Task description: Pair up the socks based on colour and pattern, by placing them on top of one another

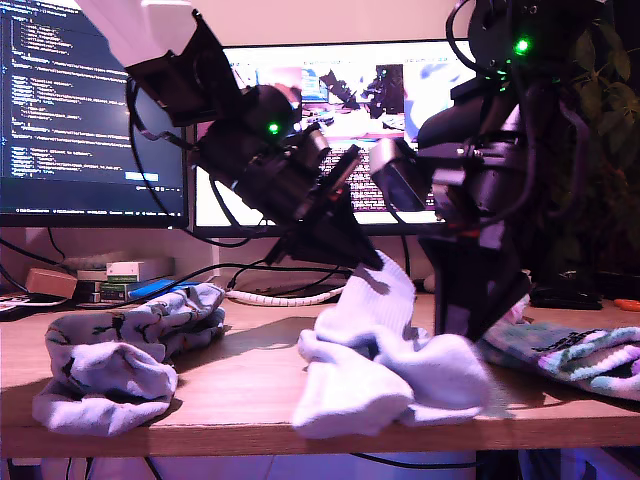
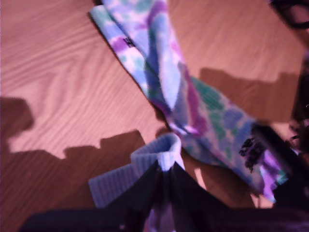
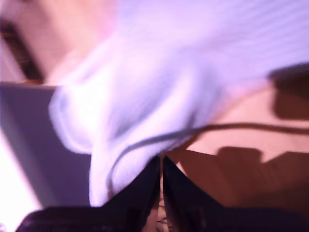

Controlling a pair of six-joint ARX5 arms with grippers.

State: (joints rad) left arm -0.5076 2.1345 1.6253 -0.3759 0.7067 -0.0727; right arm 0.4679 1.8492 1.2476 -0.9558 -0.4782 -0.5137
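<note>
Pinching a white sock [image 1: 375, 355] at mid-table, my first gripper [image 2: 164, 176] clamped its ribbed cuff (tie-dye sock [image 2: 193, 101] just beyond); my second gripper [image 3: 161, 162] closed on white fabric too.

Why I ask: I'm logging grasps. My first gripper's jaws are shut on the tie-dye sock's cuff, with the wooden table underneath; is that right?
Not quite. The first wrist view shows my first gripper shut on the ribbed cuff of a white sock; the tie-dye sock lies loose on the wooden table underneath.

Both arms [image 1: 270, 150] black — green LEDs, looped cables, tapered wedge-shaped gripper fingers [image 2: 145, 193].
</note>
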